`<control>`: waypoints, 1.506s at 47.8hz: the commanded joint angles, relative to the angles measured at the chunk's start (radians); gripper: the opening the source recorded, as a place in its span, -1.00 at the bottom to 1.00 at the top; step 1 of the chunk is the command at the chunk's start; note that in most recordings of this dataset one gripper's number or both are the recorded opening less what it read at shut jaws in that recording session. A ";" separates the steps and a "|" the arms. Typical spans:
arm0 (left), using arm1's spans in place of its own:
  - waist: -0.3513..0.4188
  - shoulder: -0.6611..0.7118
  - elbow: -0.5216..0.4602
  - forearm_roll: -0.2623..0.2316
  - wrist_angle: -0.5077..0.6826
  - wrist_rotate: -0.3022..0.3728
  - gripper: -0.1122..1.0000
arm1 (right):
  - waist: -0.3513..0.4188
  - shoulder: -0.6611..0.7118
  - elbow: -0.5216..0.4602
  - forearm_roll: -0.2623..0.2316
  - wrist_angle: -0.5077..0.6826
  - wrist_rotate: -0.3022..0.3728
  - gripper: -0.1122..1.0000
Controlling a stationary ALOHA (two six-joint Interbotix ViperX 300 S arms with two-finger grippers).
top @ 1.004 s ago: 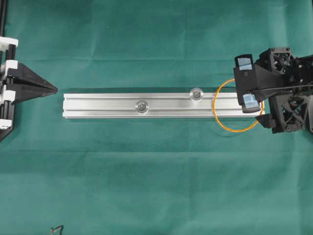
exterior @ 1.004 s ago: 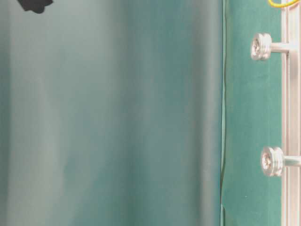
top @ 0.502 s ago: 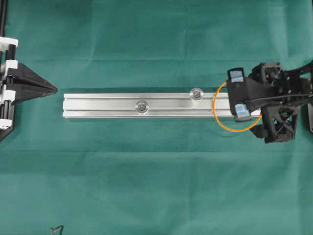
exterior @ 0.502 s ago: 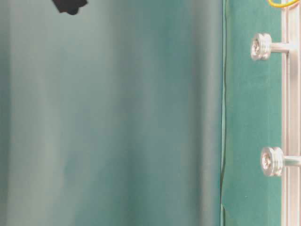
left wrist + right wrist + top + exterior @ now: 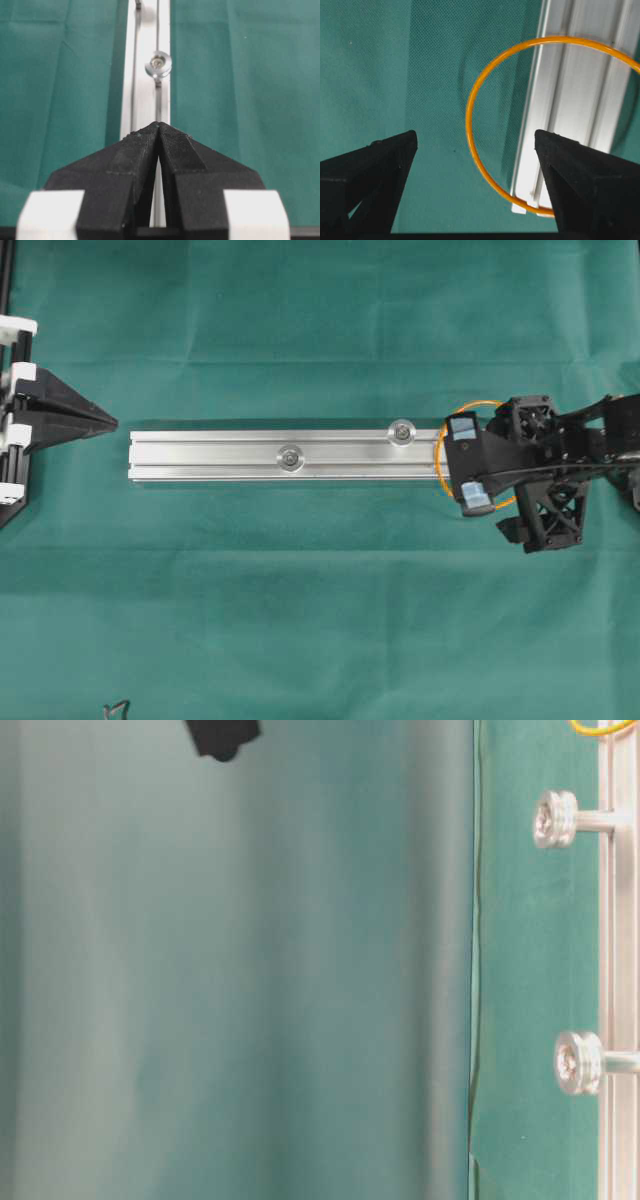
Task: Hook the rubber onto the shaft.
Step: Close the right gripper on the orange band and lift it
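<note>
Aluminium rail (image 5: 290,457): silver slotted profile, lies lengthwise L–R across mid table, flat on cloth.
Cloth (image 5: 320,620): green fabric w/ creases, covers table.
Shafts: two short metal pins w/ round flanged heads stand on rail; one (image 5: 291,457) near rail's middle, other (image 5: 402,431) further R, at rail's far edge. Side view shows both sticking out from rail, nothing looped on either.
Rubber (image 5: 445,445): thin orange closed loop, lies flat at rail's R end, partly on rail, partly on cloth; mostly covered by R arm in overhead view. R wrist view shows loop (image 5: 470,115) draped over rail's end corner, touching neither finger.
Right hand (image 5: 467,464): black, over rail's R end above the rubber; fingers spread wide, L one outside loop, R one over its inside in wrist view; nothing grasped.
Left hand (image 5: 105,422): black wedge at L edge of table, just off rail's L end, tip pointing along rail; fingers clenched together, tips meeting, nothing between them.
Misc: small dark bent object (image 5: 117,708) on cloth at bottom-L, too small to identify.
</note>
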 commanded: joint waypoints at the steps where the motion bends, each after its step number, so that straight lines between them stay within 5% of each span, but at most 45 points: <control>1: 0.000 0.008 -0.034 0.003 -0.005 0.002 -0.80 | 0.008 0.005 -0.002 0.006 -0.025 -0.002 0.95; 22: 0.000 0.018 -0.034 0.003 -0.005 0.002 -0.80 | 0.032 0.054 0.075 0.078 -0.149 0.000 0.95; 37: 0.000 0.018 -0.034 0.002 -0.005 0.002 -0.80 | 0.034 0.087 0.089 0.077 -0.201 0.074 0.95; 59: 0.000 0.018 -0.034 0.002 -0.005 0.003 -0.80 | 0.034 0.091 0.094 0.075 -0.213 0.074 0.88; 65: 0.000 0.018 -0.034 0.003 -0.005 0.003 -0.80 | 0.037 0.091 0.094 0.069 -0.216 0.074 0.70; 72: 0.000 0.018 -0.034 0.002 -0.005 0.002 -0.80 | 0.037 0.091 0.095 0.038 -0.216 0.075 0.04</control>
